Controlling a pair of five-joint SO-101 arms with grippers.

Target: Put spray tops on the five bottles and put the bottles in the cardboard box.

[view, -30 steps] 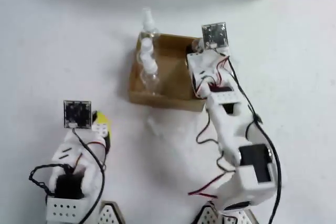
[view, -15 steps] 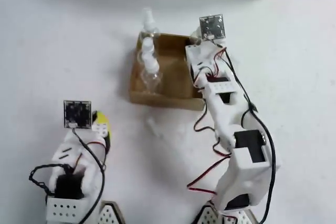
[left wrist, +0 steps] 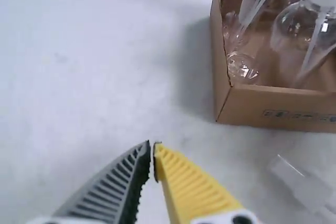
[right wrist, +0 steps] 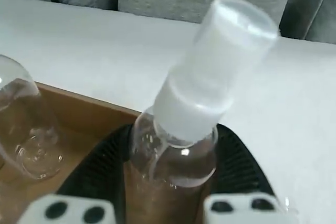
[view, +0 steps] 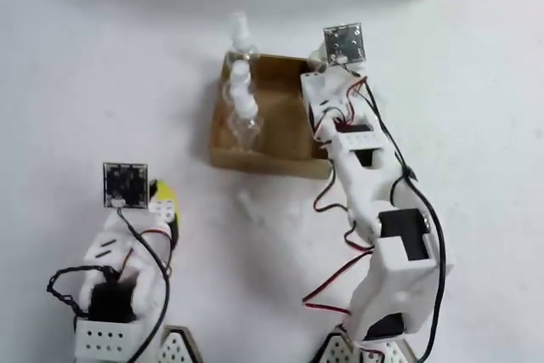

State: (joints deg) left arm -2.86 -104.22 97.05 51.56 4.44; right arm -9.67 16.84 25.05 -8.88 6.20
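My right gripper is shut on a clear bottle that wears a white spray top with a clear cap. The bottle tilts over the right far corner of the cardboard box. Several capped clear bottles stand along the box's left side, and they also appear in the left wrist view. My left gripper is shut on nothing, low over the table, a little short of the box's near left corner. In the high view the left gripper sits at the lower left.
A loose clear cap lies on the white table just in front of the box, also seen as a cap from the left wrist. The right arm stretches over the box's right wall. Grey chairs stand behind the table.
The right arm stretched farther toward the back of the table with the bottle in its gripper, then held still. The left arm has not moved.
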